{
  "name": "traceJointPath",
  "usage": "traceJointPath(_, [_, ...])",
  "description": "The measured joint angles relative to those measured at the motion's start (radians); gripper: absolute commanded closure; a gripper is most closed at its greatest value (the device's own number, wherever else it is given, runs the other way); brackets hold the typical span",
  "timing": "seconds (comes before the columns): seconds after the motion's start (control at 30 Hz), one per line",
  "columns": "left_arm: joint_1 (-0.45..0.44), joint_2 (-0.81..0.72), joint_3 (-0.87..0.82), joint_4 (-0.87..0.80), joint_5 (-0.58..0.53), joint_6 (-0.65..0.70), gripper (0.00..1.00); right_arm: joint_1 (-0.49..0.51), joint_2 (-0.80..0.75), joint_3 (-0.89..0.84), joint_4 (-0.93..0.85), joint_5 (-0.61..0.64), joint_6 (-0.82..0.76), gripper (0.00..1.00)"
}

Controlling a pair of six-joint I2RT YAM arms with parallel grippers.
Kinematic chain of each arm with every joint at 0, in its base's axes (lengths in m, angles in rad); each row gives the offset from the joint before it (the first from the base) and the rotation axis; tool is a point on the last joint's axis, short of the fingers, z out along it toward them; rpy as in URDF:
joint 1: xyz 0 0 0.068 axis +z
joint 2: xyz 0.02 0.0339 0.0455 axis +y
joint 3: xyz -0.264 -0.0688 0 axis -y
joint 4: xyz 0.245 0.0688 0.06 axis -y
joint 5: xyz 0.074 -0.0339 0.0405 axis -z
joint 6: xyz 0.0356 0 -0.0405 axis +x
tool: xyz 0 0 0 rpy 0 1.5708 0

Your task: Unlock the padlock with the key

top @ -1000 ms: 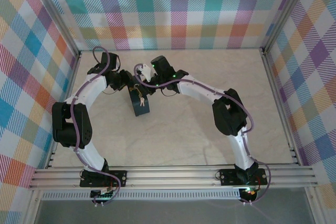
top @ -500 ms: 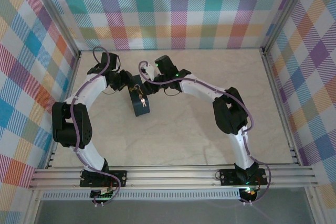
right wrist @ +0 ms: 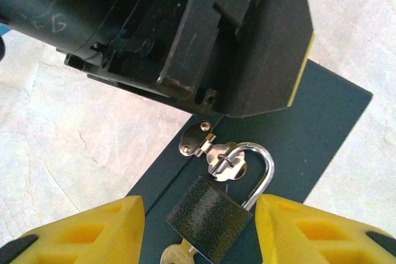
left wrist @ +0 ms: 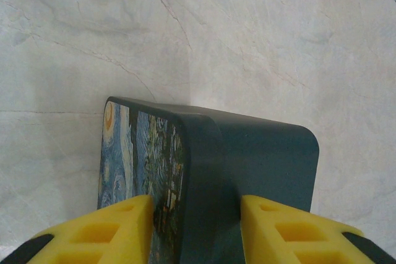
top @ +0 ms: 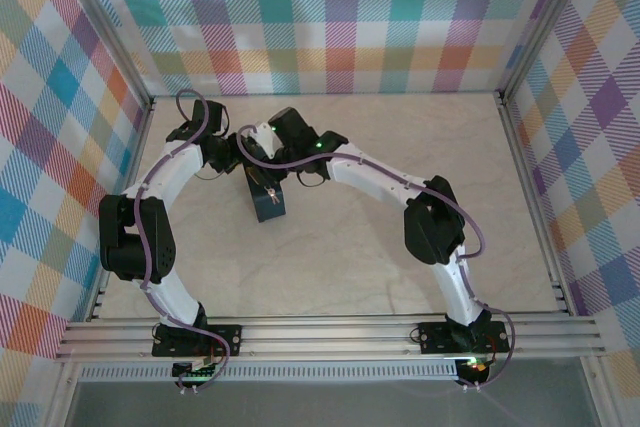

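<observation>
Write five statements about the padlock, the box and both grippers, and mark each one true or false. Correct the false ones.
1. The left gripper clamps the box by its two sides. True.
2. The padlock lies loose on the table. False: its shackle hangs through the hasp on the box.
3. The right gripper is open, with one finger on each side of the padlock. True.
4. The box is plain red. False: it is dark blue, with a swirling painted picture on one face.
5. The key sits at the lower end of the padlock's body. True.
</observation>
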Motion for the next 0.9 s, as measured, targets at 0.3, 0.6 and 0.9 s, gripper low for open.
traceJointPath(0.3, [0.000,0.000,0.000,0.000,0.004,-0.003,0.60,0.002,0.053,0.022,-0.025,0.022,0.008,0.50])
traceJointPath(0.6, [0.001,0.000,0.000,-0.002,0.008,-0.003,0.60,0.007,0.060,0.028,-0.022,0.018,0.049,0.49])
traceJointPath(0.9, [0.001,0.000,0.000,-0.004,0.011,-0.003,0.60,0.021,0.060,0.055,-0.047,0.019,0.055,0.49])
